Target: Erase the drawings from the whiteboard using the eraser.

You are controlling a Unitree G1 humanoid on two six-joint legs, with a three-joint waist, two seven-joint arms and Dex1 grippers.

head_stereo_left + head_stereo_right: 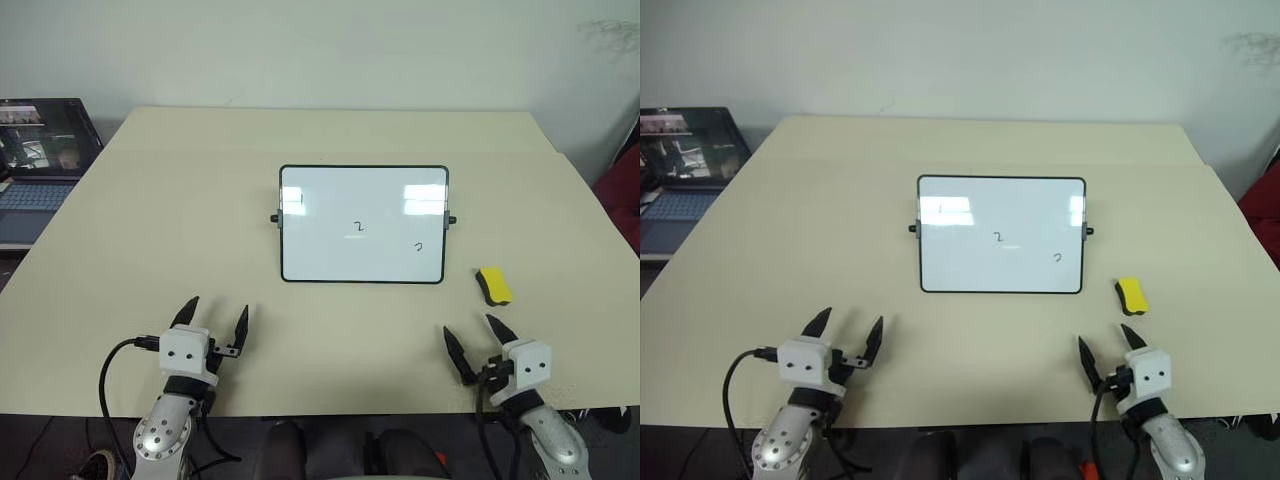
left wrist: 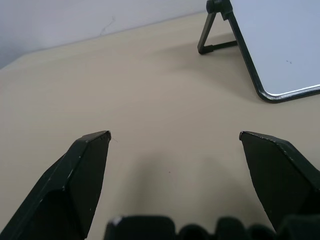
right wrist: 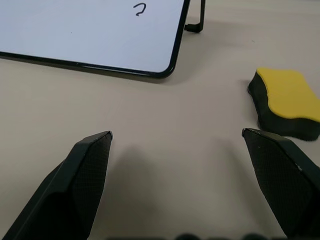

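Note:
The whiteboard (image 1: pixel 363 224) stands tilted on its stand in the middle of the beige table (image 1: pixel 180 220). On it are small dark drawings: a "2" (image 1: pixel 359 227), a hook (image 1: pixel 418 246) and a short stroke (image 1: pixel 301 198) near its upper left. The yellow eraser (image 1: pixel 493 285) with a black underside lies flat on the table just right of the board. My right gripper (image 1: pixel 473 341) hovers open near the table's front edge, a short way in front of the eraser (image 3: pixel 287 104). My left gripper (image 1: pixel 213 317) is open at the front left, empty.
An open laptop (image 1: pixel 40 150) sits off the table's left side. A red object (image 1: pixel 625 195) shows at the right edge. The wall lies behind the table's far edge.

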